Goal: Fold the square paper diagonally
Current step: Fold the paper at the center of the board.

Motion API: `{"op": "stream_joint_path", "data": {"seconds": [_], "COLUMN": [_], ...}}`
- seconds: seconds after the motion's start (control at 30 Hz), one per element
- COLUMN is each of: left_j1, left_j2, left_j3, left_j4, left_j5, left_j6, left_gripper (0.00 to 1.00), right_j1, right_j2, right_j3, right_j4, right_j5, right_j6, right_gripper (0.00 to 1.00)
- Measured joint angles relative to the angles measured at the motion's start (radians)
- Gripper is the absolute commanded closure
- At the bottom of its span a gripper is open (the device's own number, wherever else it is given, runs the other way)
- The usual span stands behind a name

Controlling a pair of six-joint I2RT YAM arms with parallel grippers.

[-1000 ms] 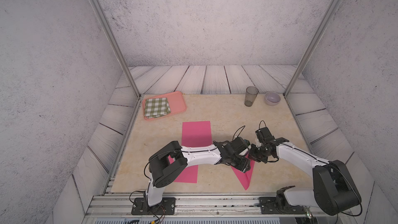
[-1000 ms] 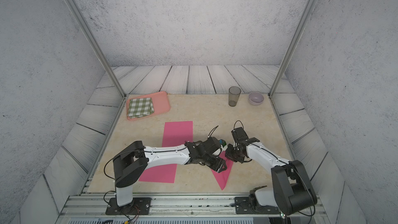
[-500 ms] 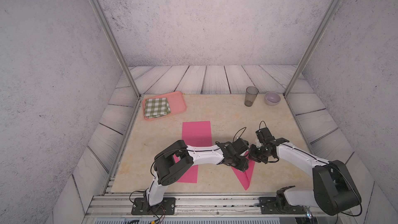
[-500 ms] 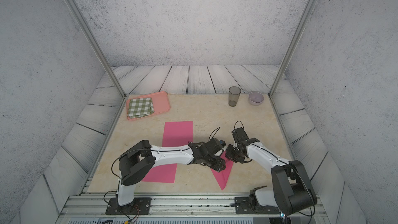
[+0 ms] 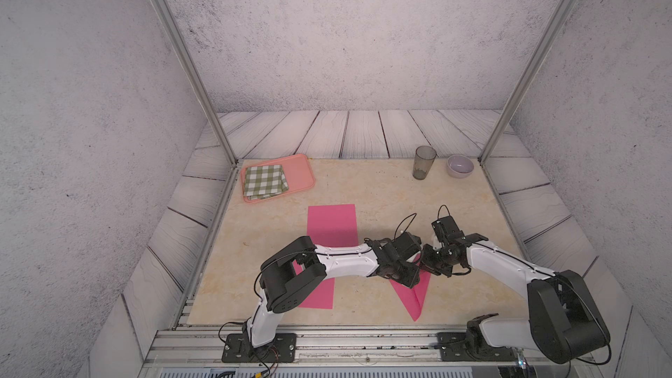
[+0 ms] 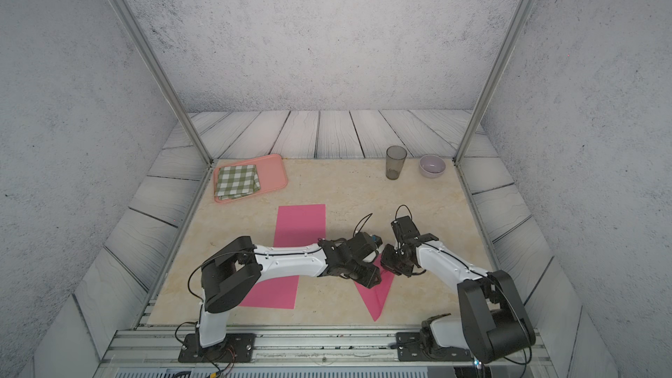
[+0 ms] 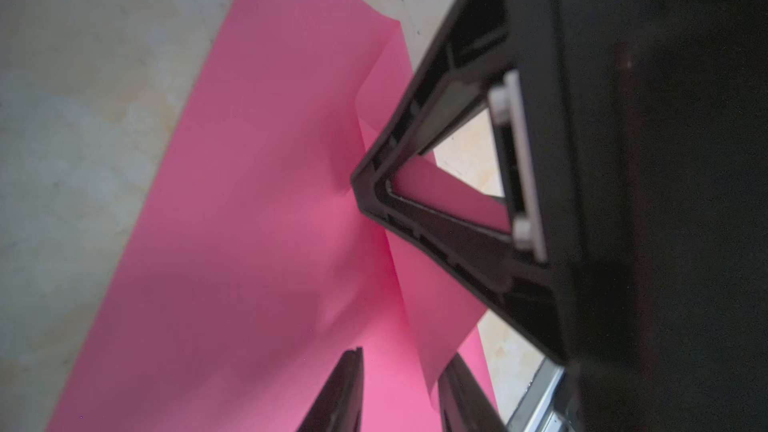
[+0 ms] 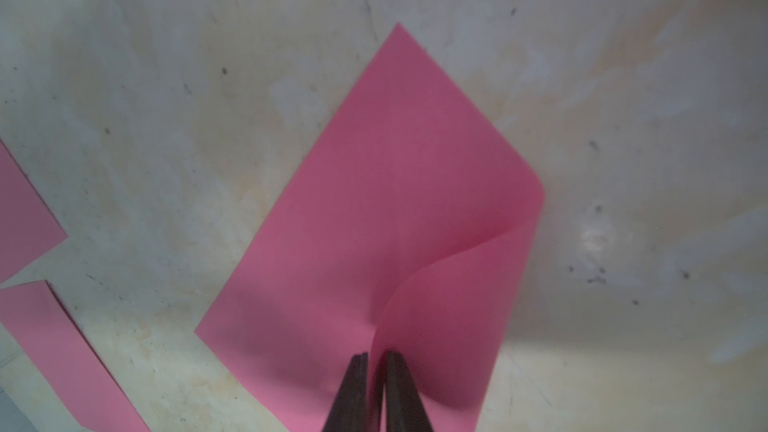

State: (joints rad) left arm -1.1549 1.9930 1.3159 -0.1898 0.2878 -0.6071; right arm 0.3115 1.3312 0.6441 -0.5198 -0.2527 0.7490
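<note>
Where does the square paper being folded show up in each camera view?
Top view: square paper, lower middle, just right of centre.
Top view: same spot, slightly further left.
Left wrist: fills the centre, flap raised.
Right wrist: centre, one side curled up.
Shared landmark: right gripper pinching the raised flap, visible in every view.

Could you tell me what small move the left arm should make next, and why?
Probably close the left fingers on the paper: its raised flap edge stands between them unpinched, while the right fingers pinch the flap upright.
</note>
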Motion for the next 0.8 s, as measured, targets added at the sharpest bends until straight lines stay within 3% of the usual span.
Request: {"op": "stream_joint_path", "data": {"seconds": [0.8], "left_j1": [0.002], "left_j2": [0.054], "left_j3": [0.085], "left_j4": [-0.096], "left_j5": [0.045], "left_j6": [0.025], "left_gripper": [0.55], "right_j1": [-0.002], "right_j2": [0.002], "right_j3": [0.001], "right_j4": [-0.056], "right_j5": [0.024], "right_j6": [-0.013], "right_gripper": [0.96]}}
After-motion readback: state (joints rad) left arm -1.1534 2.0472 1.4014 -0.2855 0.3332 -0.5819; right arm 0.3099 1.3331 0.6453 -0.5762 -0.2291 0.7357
